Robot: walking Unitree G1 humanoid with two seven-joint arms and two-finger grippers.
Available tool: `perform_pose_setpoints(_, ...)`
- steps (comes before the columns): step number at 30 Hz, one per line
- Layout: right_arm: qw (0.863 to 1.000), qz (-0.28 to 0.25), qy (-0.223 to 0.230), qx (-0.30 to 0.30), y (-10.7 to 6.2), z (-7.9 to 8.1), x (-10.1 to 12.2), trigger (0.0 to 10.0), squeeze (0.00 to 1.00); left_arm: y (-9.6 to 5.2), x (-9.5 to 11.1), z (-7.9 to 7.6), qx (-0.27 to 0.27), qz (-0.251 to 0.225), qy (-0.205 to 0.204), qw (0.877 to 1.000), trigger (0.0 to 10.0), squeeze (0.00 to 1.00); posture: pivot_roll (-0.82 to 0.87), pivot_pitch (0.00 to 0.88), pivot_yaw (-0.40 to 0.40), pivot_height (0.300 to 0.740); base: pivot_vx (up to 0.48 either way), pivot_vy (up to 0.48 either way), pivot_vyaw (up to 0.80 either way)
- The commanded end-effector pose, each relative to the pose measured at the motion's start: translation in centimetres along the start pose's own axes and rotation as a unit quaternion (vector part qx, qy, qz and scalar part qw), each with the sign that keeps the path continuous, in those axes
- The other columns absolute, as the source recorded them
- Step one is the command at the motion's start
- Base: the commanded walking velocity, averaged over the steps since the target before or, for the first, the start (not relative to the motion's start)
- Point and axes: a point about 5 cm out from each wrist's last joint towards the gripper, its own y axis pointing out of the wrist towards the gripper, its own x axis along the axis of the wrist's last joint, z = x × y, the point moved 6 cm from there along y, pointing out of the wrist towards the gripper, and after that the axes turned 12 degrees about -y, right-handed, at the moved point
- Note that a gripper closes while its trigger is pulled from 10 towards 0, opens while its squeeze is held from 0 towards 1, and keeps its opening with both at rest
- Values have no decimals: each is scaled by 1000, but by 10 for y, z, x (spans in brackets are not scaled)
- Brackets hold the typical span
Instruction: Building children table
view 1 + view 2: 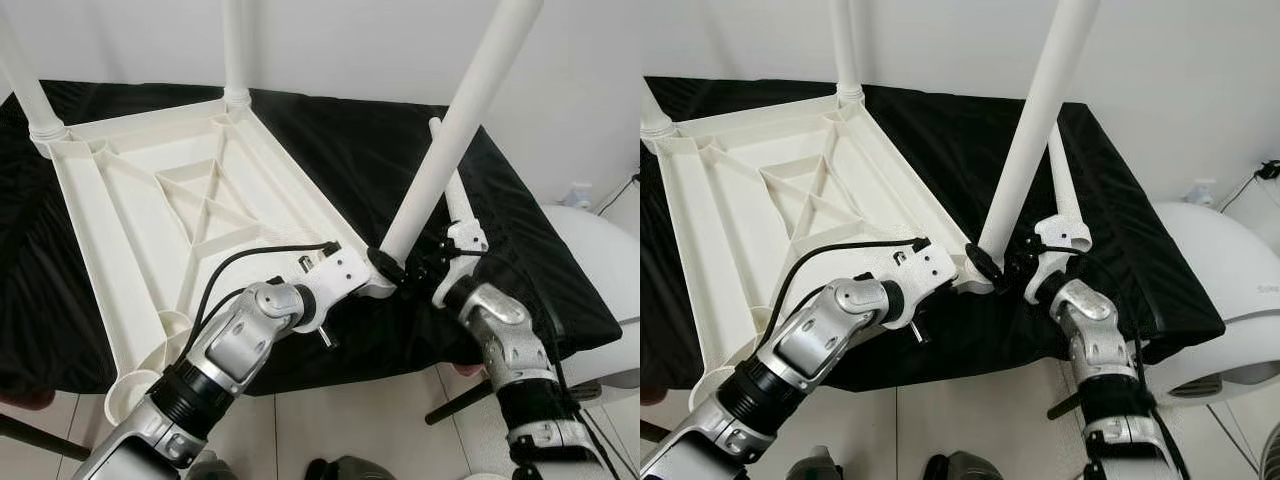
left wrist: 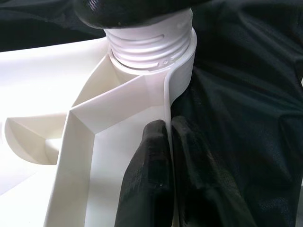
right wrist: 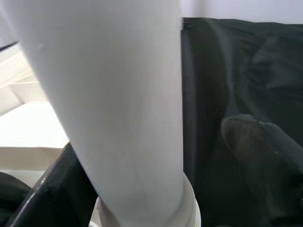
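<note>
An upside-down white plastic tabletop (image 1: 150,190) lies on a black cloth. White legs stand in its two far corners (image 1: 235,50) (image 1: 25,90). A third leg (image 1: 450,140) stands tilted in the threaded socket (image 2: 151,47) at the near right corner. My right gripper (image 1: 400,268) is open around that leg's base, one finger (image 3: 52,189) on either side. My left gripper (image 2: 168,142) is shut on the tabletop's thin rim just beside the same socket. Another loose leg (image 1: 1062,180) lies on the cloth behind my right gripper.
The near left corner socket (image 1: 130,395) holds no leg. The cloth-covered surface (image 1: 330,150) ends just under my arms, with tiled floor (image 1: 350,420) below. A round white object (image 1: 600,260) stands close on the right. A white wall (image 1: 350,40) runs behind.
</note>
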Motion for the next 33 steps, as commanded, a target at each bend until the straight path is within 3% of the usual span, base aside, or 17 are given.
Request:
perform_pose_setpoints(1,1000,-4,-5,11,-2,-6,0,10000,0,1,12,-7,-27,-13,16,999,10000,0,42,0,-97,740,0,0,0)
perform_pose_setpoints(9,998,-9,-28,59,9,-3,3,10000,0,2,15,-7,-26,-15,18,999,10000,0,47,0,-97,740,0,0,0)
perform_pose_setpoints(10,997,-8,-30,65,11,-2,2,7059,0,2,15,-7,-26,-15,18,999,10000,0,51,0,-99,740,0,0,0)
perform_pose_setpoints(12,997,-7,-31,68,11,-2,2,7059,0,2,15,-7,-26,-15,18,999,10000,0,51,0,-99,740,0,0,0)
perform_pose_setpoints(13,997,-6,-32,74,12,-1,1,4627,0,2,15,-7,-26,-16,18,999,10000,0,52,0,-100,740,0,0,0)
perform_pose_setpoints(14,996,-4,-33,80,12,-1,0,2941,0,2,15,-7,-25,-16,18,999,10000,0,51,0,-101,740,0,0,0)
perform_pose_setpoints(15,996,-4,-33,83,12,-1,0,2941,0,2,16,-6,-25,-17,18,999,10000,0,51,0,-102,740,0,0,0)
perform_pose_setpoints(17,996,0,-31,89,8,-2,-3,0,0,2,18,-6,-23,-19,17,999,10000,0,50,0,-103,740,0,0,0)
perform_pose_setpoints(25,996,3,-27,89,3,-3,-7,0,0,3,18,-7,-24,-21,16,999,10000,0,43,0,-104,740,0,0,0)
perform_pose_setpoints(26,997,0,-22,79,0,-5,-9,10000,0,3,18,-8,-26,-21,16,999,10000,0,42,0,-107,740,0,0,0)
perform_pose_setpoints(30,998,-3,-16,68,-1,-6,-9,10000,0,4,17,-10,-28,-20,16,999,10000,0,42,0,-108,740,0,0,0)
perform_pose_setpoints(33,999,-25,0,27,2,-5,-3,10000,0,4,15,-12,-29,-19,15,999,10000,0,44,0,-115,740,0,0,0)
